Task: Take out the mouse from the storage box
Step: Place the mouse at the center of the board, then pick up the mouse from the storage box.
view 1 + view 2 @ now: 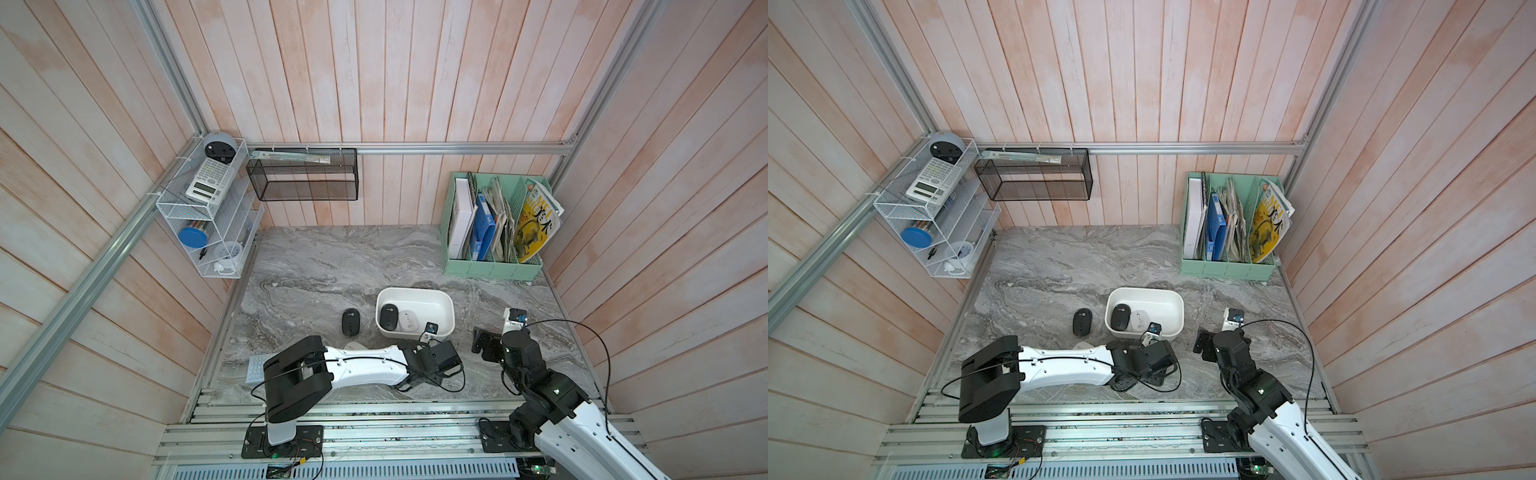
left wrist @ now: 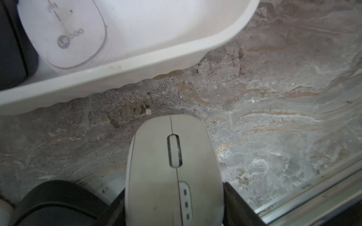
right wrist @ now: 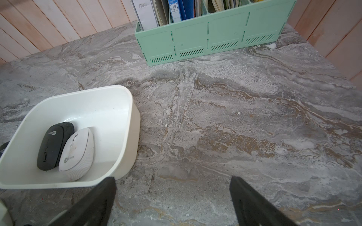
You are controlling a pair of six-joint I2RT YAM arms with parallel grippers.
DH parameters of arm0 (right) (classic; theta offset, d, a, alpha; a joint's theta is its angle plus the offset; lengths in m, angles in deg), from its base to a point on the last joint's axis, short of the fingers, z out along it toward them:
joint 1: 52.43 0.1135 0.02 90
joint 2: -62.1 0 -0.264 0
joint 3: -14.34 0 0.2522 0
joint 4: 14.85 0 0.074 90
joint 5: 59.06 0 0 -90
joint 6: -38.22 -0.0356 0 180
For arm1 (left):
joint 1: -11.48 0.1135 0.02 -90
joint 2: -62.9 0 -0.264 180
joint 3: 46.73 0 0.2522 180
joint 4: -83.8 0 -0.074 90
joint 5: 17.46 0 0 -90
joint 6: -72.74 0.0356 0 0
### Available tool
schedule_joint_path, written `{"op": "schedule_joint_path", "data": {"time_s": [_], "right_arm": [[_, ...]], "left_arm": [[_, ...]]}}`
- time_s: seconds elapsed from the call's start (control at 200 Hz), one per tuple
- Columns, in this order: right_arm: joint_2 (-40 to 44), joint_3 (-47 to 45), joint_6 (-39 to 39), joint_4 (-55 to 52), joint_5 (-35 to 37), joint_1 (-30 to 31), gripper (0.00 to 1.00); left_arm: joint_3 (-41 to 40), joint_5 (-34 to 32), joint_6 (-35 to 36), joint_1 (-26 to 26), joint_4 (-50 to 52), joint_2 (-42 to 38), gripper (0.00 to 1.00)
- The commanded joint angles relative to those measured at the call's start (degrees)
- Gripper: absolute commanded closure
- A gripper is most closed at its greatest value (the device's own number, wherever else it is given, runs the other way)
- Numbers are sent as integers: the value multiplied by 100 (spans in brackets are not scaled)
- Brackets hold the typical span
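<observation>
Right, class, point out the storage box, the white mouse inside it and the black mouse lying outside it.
storage box [image 3: 135,127], right wrist view, its outer side wall.
white mouse [image 3: 77,154], right wrist view, middle of its back.
black mouse [image 1: 351,322] outside the box, a top view, middle of its top.

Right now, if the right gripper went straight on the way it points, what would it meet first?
Probably the bare table: the open right gripper seems angled down at it. Skimming above it, the mint-green file holder comes next. The storage box sits beside that line, though depth is unclear.
</observation>
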Motion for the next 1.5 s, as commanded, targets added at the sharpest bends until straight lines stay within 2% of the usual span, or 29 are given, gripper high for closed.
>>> {"op": "schedule_joint_path", "data": {"time_s": [0.0,0.235,0.4,0.5,0.735,0.965,1.07,1.25,1.36,1.48,1.495], "right_arm": [[54,-71,-40,19,64,-15,3],[41,-71,-36,33,51,-18,2],[43,-73,-33,27,51,-13,2],[41,-71,-31,27,52,-21,3],[33,-71,-40,31,51,-16,3],[9,-62,-40,21,63,-21,3],[-9,-33,-55,-36,108,-20,3],[-365,229,-47,-39,2,-21,2],[-908,626,79,59,-518,-11,3],[-1521,998,-7,268,-761,101,3],[-1598,1053,-13,296,-763,132,2]], "left_arm": [[168,17,-22,-6,-146,187,47],[334,6,28,-6,-77,403,47],[320,-13,36,-6,-80,409,42],[316,-21,47,-6,-79,409,38],[274,-138,48,-6,-70,237,19],[60,-366,220,-6,-207,-183,16],[-132,-595,323,-6,-290,-636,16],[-816,-1643,400,189,-76,-1920,15],[-1665,-1838,357,698,-208,-3060,12],[-2496,-1831,428,1507,-188,-4324,8],[-2573,-1819,459,1734,-168,-4467,8]]}}
